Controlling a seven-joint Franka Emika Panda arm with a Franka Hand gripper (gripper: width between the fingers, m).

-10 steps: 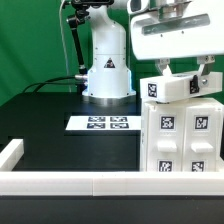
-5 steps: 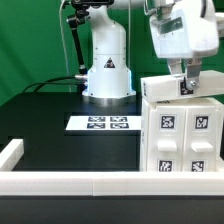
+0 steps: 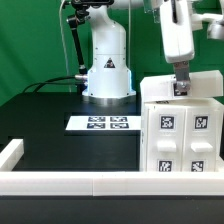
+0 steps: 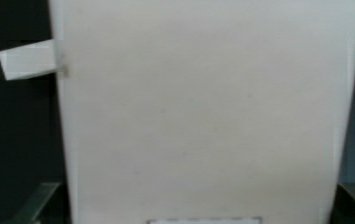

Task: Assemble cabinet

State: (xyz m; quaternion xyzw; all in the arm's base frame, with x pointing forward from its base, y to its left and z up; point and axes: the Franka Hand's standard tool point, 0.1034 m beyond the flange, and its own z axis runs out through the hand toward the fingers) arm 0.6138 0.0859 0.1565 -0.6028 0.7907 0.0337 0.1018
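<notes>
The cabinet is a white box with black-and-white tags on its front, standing at the exterior view's right. A white top piece lies across its top. My gripper comes down from above and is shut on this top piece, with one finger showing in front of it. In the wrist view the top piece fills the frame between my dark fingers, and the gripper spans it. A small white tab sticks out at one side.
The marker board lies flat on the black table in front of the white robot base. A low white border rail runs along the near edge, with a corner piece at the exterior view's left.
My gripper has turned about its vertical axis above the cabinet, from broadside to edge-on. The top piece has turned with it; a tag on its front still faces the exterior camera, partly hidden behind my finger.
</notes>
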